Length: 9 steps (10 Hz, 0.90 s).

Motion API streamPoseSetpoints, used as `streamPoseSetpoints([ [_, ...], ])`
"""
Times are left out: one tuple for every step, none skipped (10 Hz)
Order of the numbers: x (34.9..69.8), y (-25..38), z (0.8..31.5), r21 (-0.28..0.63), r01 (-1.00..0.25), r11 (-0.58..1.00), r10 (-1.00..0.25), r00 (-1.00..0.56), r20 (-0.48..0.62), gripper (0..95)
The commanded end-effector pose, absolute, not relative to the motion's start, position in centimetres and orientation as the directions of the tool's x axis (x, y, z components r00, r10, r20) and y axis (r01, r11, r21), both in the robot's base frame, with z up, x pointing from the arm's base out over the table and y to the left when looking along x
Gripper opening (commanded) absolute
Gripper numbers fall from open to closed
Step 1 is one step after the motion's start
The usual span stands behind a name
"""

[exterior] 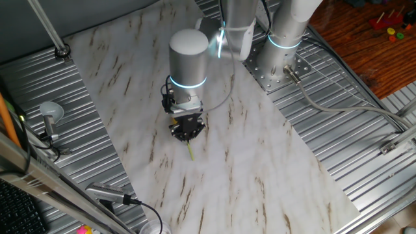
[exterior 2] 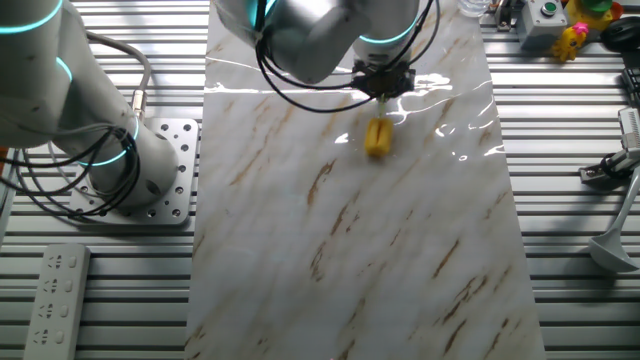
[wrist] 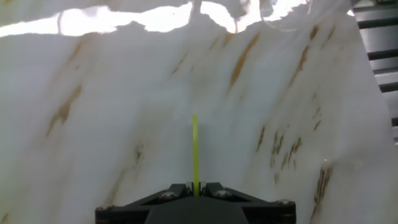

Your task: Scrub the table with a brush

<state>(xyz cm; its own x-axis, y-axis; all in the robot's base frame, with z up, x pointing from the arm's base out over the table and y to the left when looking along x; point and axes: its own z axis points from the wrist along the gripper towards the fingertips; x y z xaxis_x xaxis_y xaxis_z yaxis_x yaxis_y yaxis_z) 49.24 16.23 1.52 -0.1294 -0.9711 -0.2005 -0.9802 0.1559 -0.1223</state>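
Note:
The table [exterior: 260, 162] is a white marble-patterned surface with brown streaks. My gripper [exterior: 187, 133] points down over its middle and is shut on the brush. In the hand view the thin yellow-green handle [wrist: 195, 149] runs straight out from between the closed black fingers [wrist: 177, 190]. In the other fixed view the gripper [exterior 2: 384, 92] holds the brush by its handle, and the stubby yellow bristle head [exterior 2: 377, 137] hangs below it, at or just above the table [exterior 2: 400, 250]. In one fixed view only the thin stick [exterior: 190, 151] shows below the fingers.
Ribbed grey metal panels [exterior: 364, 149] flank the marble on both sides. My own arm's base [exterior 2: 150, 170] stands at the left. A power strip lies at front left, a tool [exterior 2: 610, 170] at right, and a lamp-like stand [exterior: 51, 117] beside the marble.

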Motion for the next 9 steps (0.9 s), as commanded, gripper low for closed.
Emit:
streamPoseSetpoints([
  [49.41, 16.67, 2.77, -0.099, -0.982, 0.158, -0.967, -0.133, -0.216, 0.0],
  [49.53, 16.81, 2.94, -0.097, -0.982, 0.162, -0.965, -0.137, -0.223, 0.0],
  [49.64, 16.9, 3.09, -0.097, -0.982, 0.161, -0.965, -0.136, -0.224, 0.0],
  [49.65, 16.89, 3.11, -0.098, -0.983, 0.158, -0.965, -0.133, -0.224, 0.0],
  [49.64, 16.88, 3.1, -0.099, -0.983, 0.157, -0.966, -0.132, -0.223, 0.0],
  [49.62, 16.85, 3.09, -0.1, -0.983, 0.156, -0.966, -0.131, -0.222, 0.0],
  [49.63, 16.79, 3.09, -0.101, -0.983, 0.154, -0.967, -0.129, -0.221, 0.0],
  [49.57, 16.69, 3.04, -0.102, -0.983, 0.152, -0.967, -0.127, -0.221, 0.0],
  [49.54, 16.63, 3.02, -0.102, -0.984, 0.149, -0.967, -0.124, -0.221, 0.0],
])
